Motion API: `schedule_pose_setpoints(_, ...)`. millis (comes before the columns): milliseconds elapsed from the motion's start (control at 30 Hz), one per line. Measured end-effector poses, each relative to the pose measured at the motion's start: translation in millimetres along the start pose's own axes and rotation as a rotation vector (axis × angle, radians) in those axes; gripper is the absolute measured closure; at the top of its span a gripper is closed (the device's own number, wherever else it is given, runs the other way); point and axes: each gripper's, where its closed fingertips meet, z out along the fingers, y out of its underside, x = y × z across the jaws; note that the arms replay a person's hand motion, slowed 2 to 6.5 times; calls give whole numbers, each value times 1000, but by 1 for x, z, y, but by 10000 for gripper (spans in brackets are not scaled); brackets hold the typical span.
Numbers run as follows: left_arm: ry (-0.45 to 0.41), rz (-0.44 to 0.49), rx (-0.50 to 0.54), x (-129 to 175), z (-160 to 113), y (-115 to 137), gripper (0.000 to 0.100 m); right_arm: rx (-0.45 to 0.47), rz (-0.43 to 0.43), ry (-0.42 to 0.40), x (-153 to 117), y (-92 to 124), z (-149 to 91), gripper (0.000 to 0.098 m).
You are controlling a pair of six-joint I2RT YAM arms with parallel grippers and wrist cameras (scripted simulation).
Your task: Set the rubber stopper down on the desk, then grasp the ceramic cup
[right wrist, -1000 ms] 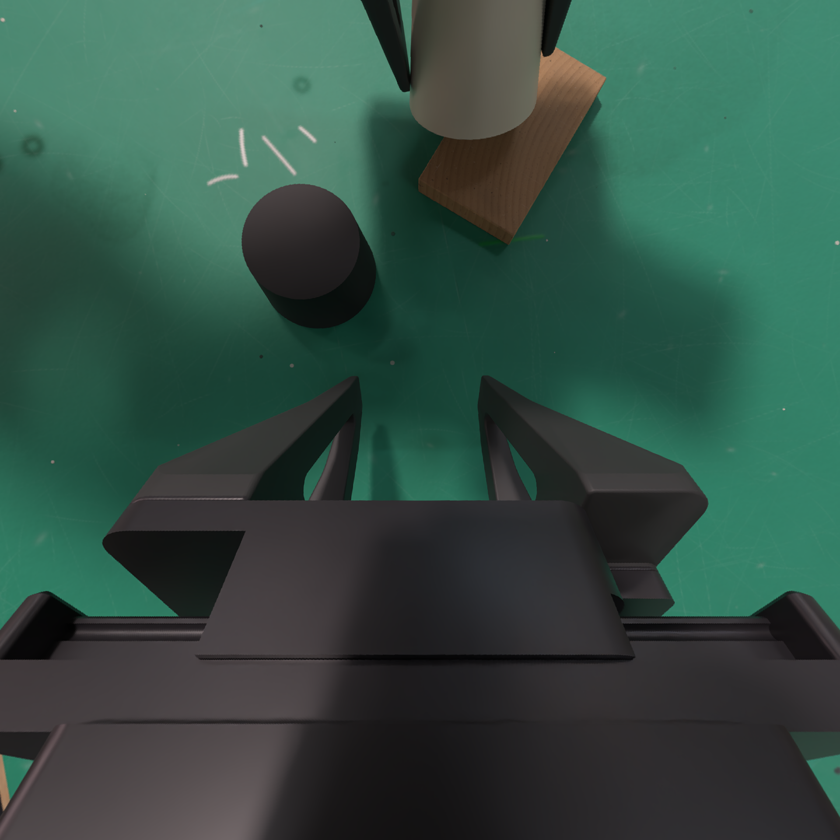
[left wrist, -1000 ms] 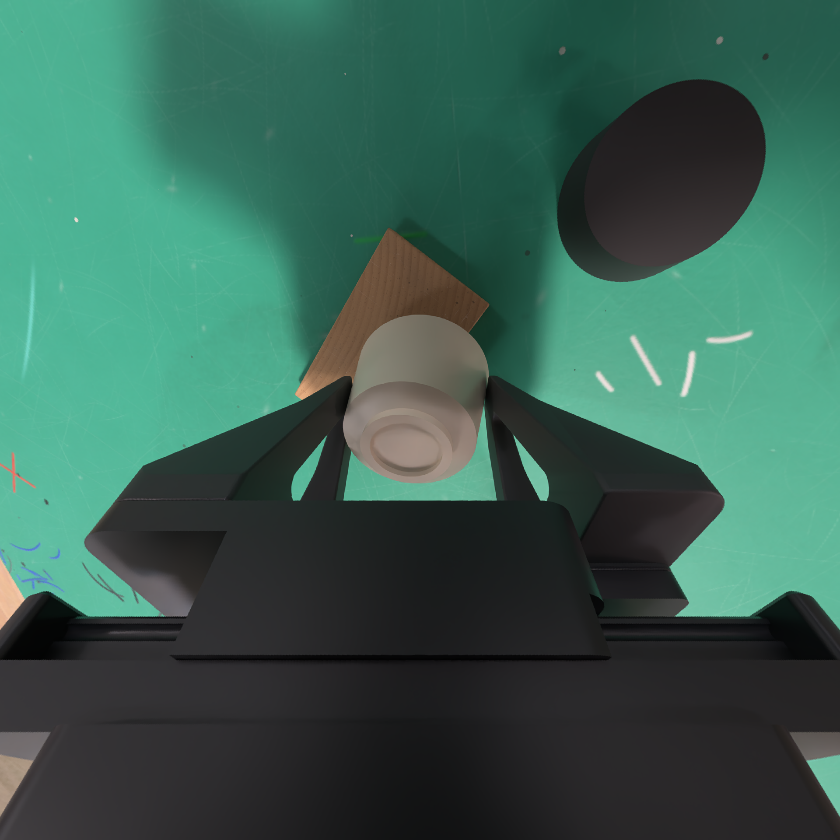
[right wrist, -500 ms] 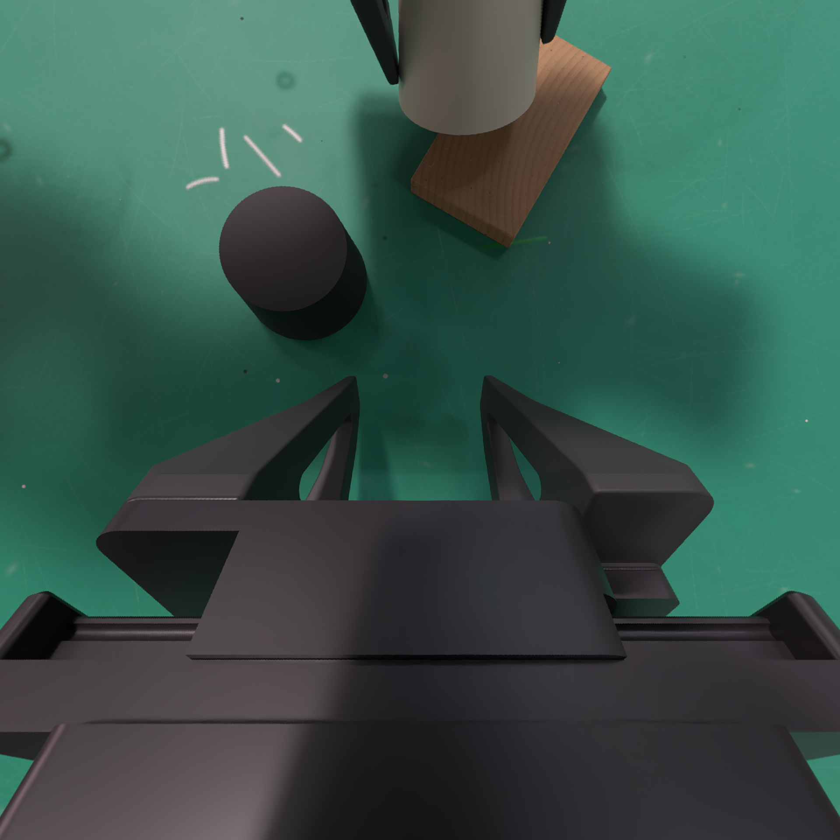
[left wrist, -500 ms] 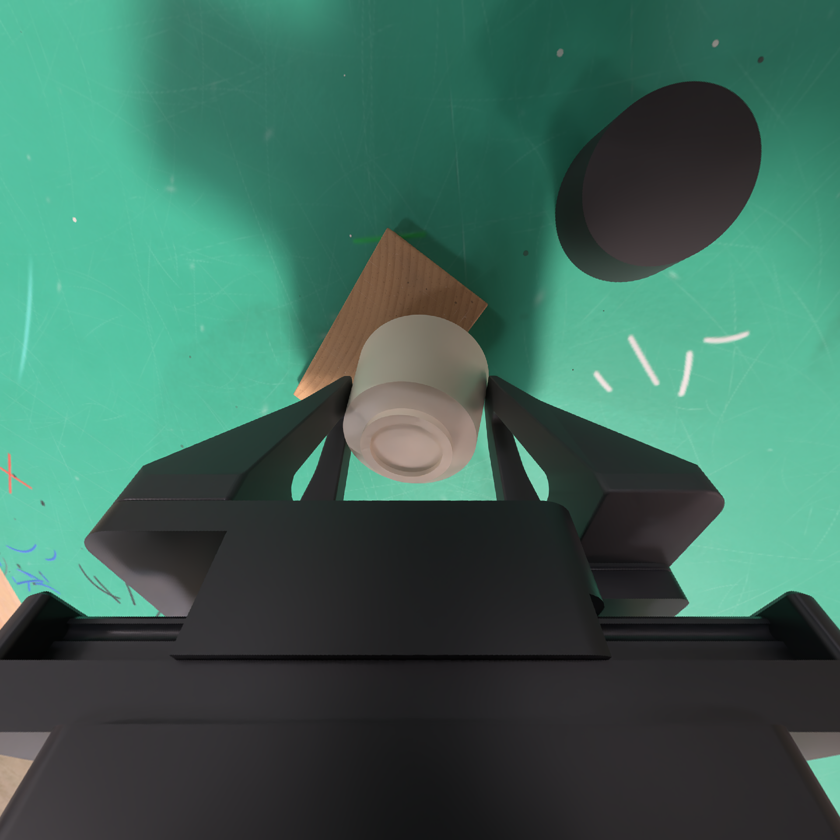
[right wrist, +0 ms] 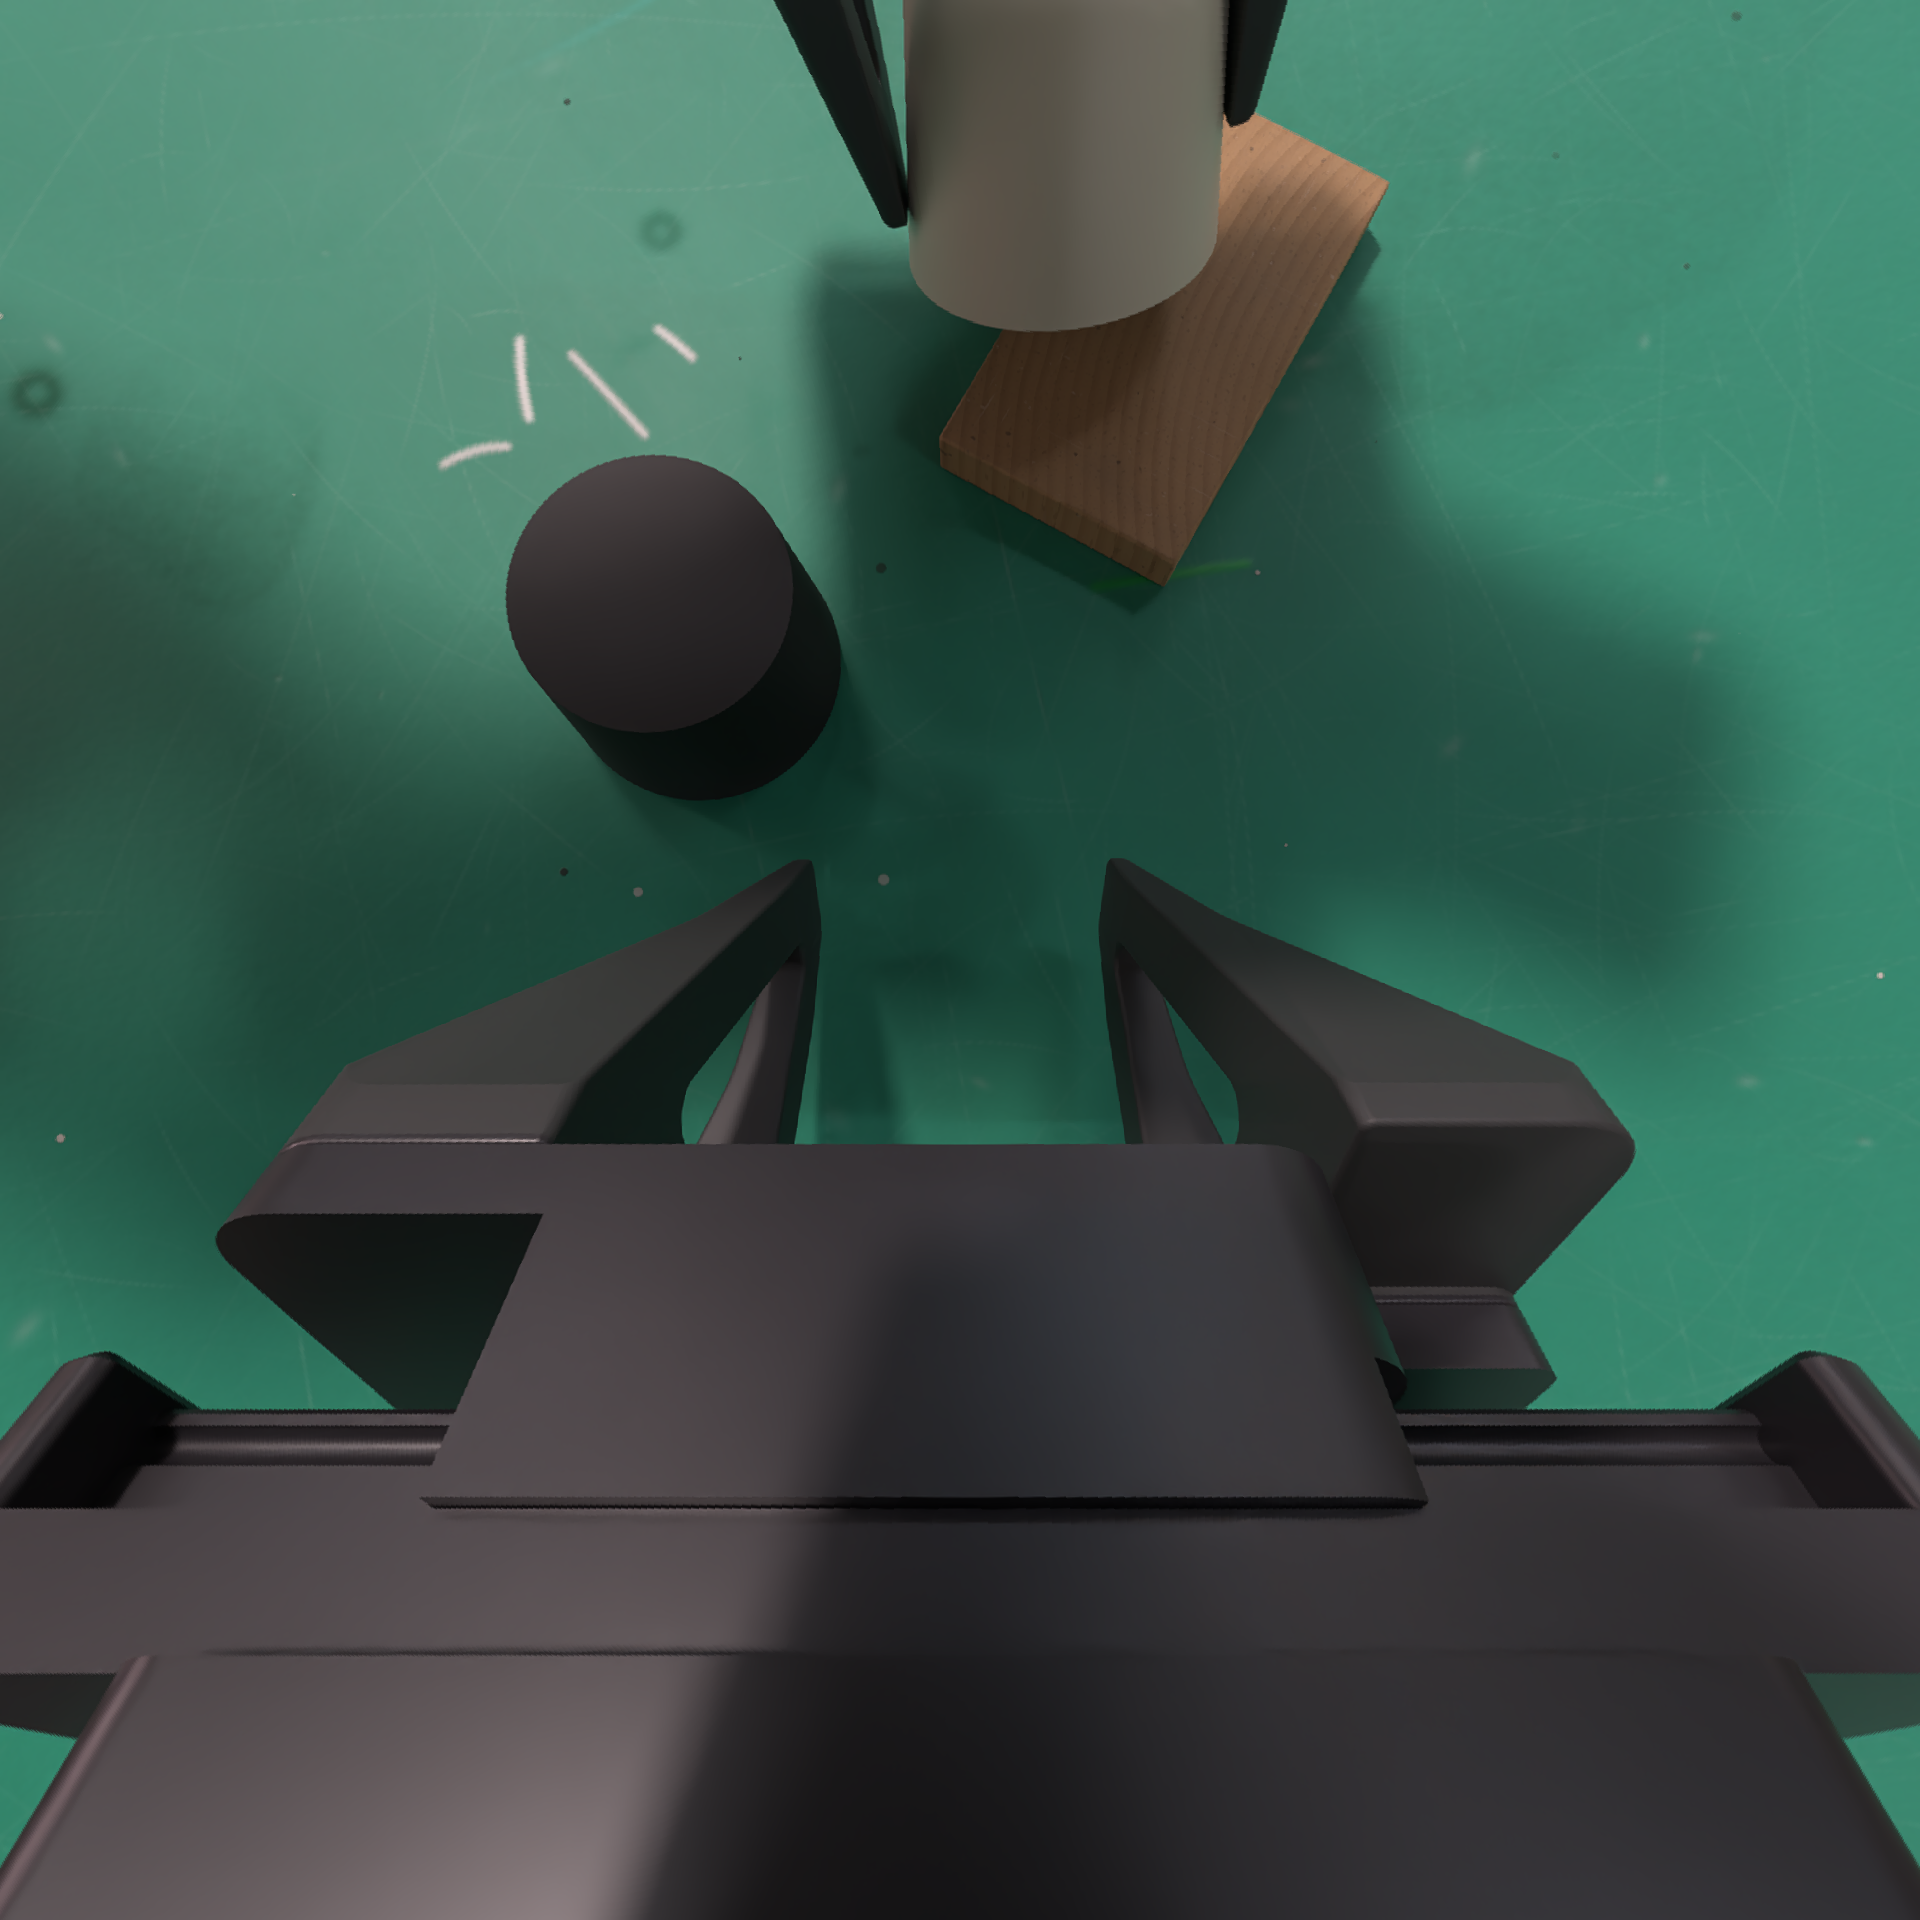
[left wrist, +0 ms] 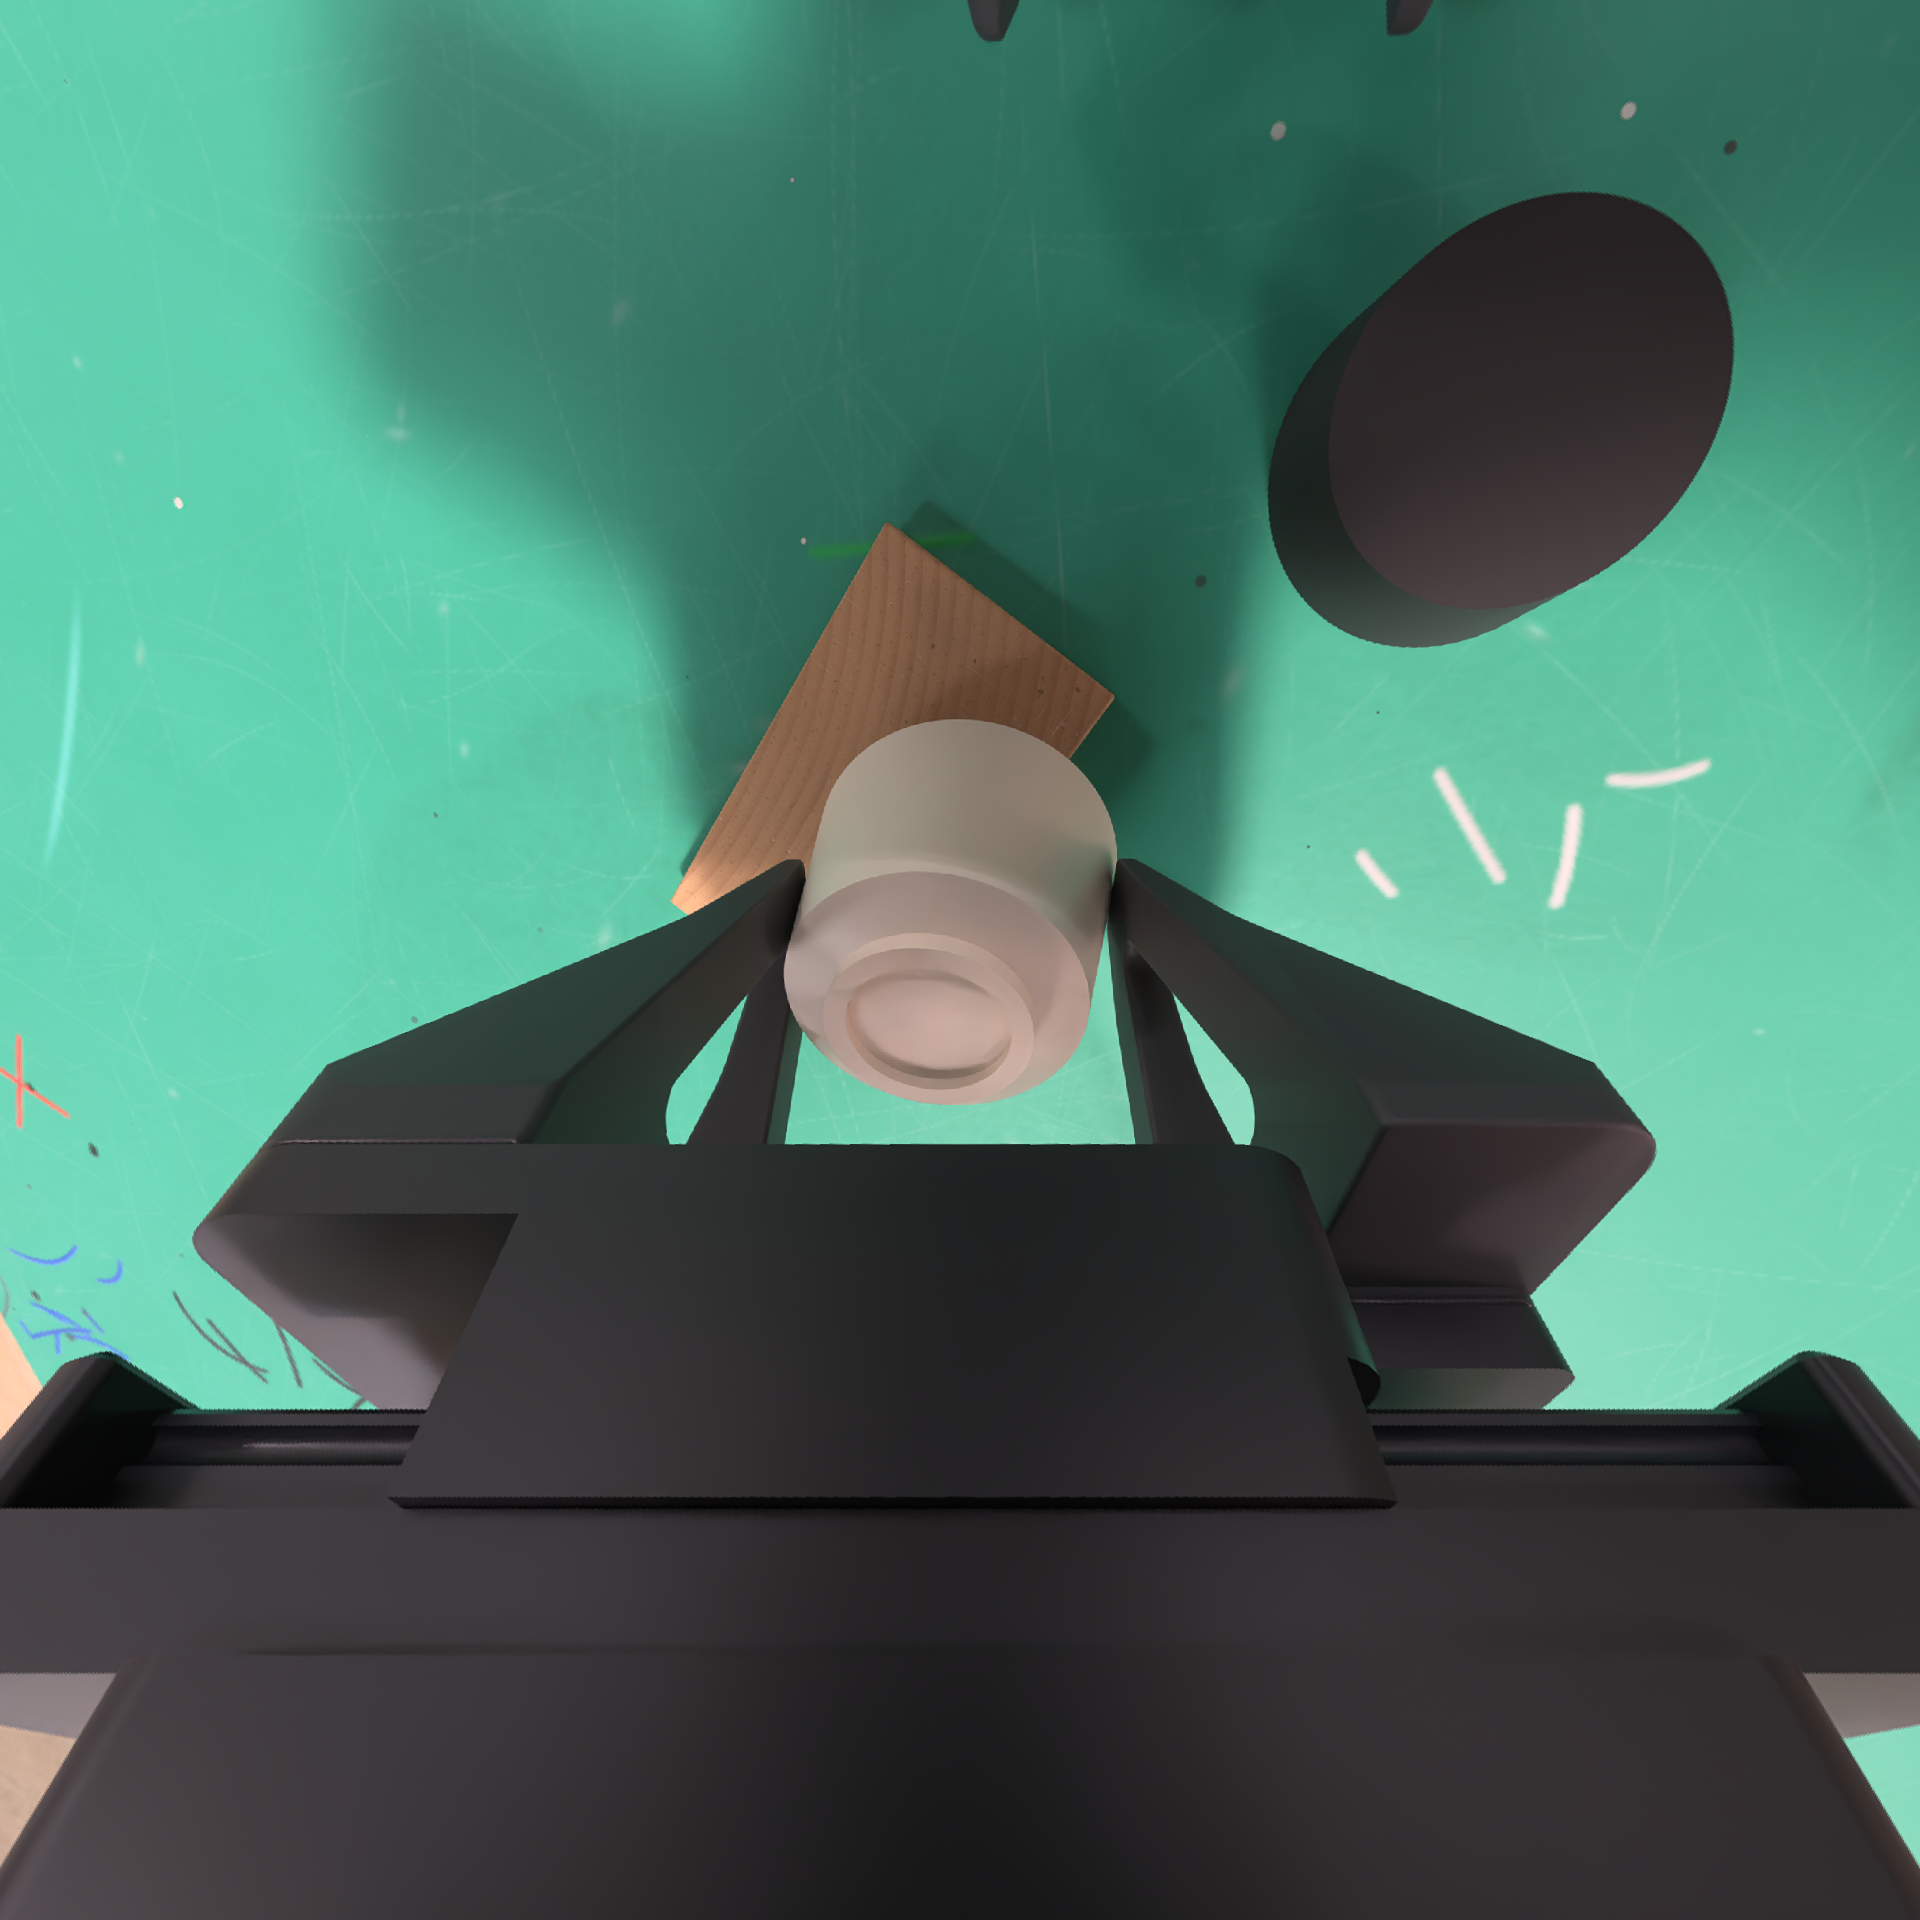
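My left gripper (left wrist: 958, 868) is shut on a beige ceramic cup (left wrist: 951, 914), one finger on each side, with the cup's ringed base turned toward the camera. In the right wrist view the cup (right wrist: 1060, 166) hangs between the left fingers (right wrist: 852, 104) over a wooden block. The black rubber stopper (left wrist: 1517, 405) stands on the green desk mat, apart from both grippers. In the right wrist view it (right wrist: 655, 603) is ahead and to the left. My right gripper (right wrist: 958, 868) is open and empty above the mat.
A flat wooden block (left wrist: 914, 665) lies on the mat under the cup; it also shows in the right wrist view (right wrist: 1143, 447). White chalk-like strokes (left wrist: 1475, 831) mark the green mat (left wrist: 312, 520) near the stopper. The right gripper's fingertips (left wrist: 987, 16) show at the top edge.
The left gripper and the cup have held still. The right gripper has shifted slightly, and its fingertips now show at the top of the left wrist view.
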Motion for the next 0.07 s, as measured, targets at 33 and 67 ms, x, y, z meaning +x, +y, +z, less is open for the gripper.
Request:
schedule_pose_setpoints(33, 0, -1, 1, 0, 0, 0, 514, 0, 2, -2, 0, 0, 0, 520)
schedule_pose_setpoints(67, 0, -1, 1, 0, 0, 0, 514, -1, 5, -5, 0, 1, 0, 520)
